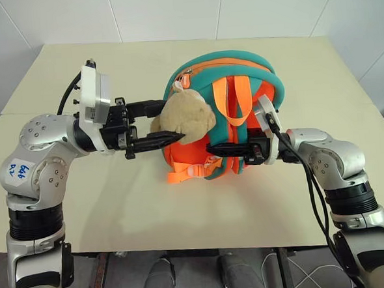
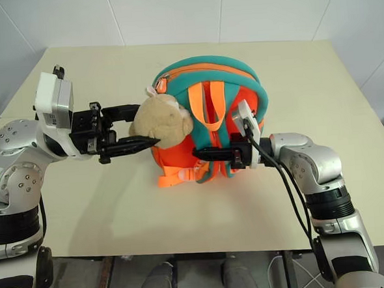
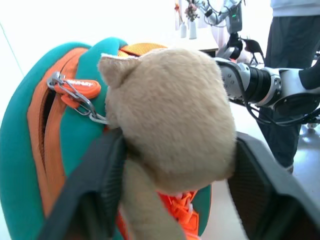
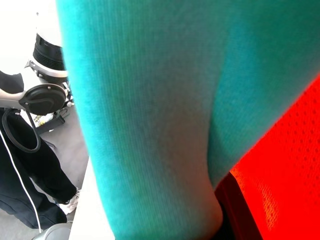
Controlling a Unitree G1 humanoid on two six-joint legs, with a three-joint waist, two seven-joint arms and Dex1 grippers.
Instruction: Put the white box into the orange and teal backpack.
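The orange and teal backpack [image 1: 239, 69] stands upright on the table with its straps facing me and its zipper [image 3: 75, 90] to the left. A tan plush charm [image 1: 185, 118] hangs from the zipper pull. My left gripper [image 1: 170, 124] reaches in level from the left, and its two black fingers [image 3: 90, 190] press on both sides of the plush. From the right, my right gripper [image 1: 217, 149] is shut on a teal strap [image 4: 150, 125] at the pack's near side. The white box is out of view.
The cream table [image 1: 85, 209] reaches well past the pack on all sides, with its near edge just below my arms. A person in dark trousers [image 3: 292, 75] stands beyond the table on my right side.
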